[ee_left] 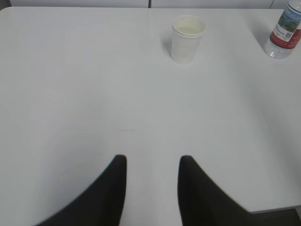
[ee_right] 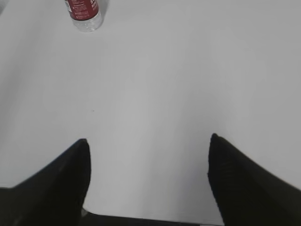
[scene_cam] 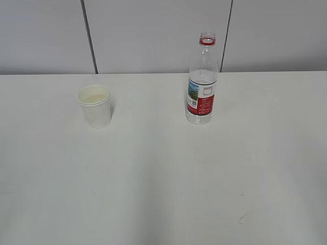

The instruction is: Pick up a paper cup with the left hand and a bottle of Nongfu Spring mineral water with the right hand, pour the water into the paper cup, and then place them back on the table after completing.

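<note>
The off-white paper cup (scene_cam: 95, 106) stands upright on the white table (scene_cam: 163, 178), left of centre; in the left wrist view the cup (ee_left: 187, 38) is far ahead of my left gripper (ee_left: 153, 160), which is partly closed and holds nothing. The clear bottle (scene_cam: 202, 81) with a red label and red neck ring stands upright and uncapped to the cup's right, water reaching about its shoulder. My right gripper (ee_right: 148, 139) is wide open over the table's near edge, far from the bottle (ee_right: 84, 13) at the upper left. Neither arm shows in the exterior view.
A grey panelled wall (scene_cam: 153, 35) runs behind the table. The table's near edge (ee_right: 150, 217) lies just under the right gripper, and a stretch of it shows at the lower right of the left wrist view.
</note>
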`<action>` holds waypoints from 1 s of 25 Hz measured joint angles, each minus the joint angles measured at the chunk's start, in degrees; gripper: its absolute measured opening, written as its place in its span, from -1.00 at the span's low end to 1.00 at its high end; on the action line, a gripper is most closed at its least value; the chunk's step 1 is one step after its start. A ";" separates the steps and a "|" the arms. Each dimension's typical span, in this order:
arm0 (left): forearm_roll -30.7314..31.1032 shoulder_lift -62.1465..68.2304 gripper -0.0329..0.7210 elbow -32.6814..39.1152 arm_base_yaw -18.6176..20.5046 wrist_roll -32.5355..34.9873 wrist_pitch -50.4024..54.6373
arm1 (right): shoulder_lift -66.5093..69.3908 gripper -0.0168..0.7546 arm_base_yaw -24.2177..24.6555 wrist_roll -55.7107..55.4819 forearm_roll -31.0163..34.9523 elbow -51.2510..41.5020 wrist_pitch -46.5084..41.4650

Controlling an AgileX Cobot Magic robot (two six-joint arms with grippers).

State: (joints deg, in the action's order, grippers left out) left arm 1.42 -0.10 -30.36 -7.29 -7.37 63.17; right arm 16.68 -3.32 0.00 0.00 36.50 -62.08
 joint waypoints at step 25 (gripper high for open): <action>0.00 0.00 -0.28 0.00 0.00 0.00 0.00 | -17.68 0.53 0.00 -0.66 -4.03 -7.97 -3.33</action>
State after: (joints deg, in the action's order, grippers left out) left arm 1.42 -0.10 -30.36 -7.29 -7.37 63.17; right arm -1.00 -3.32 -0.66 -4.03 28.52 -65.41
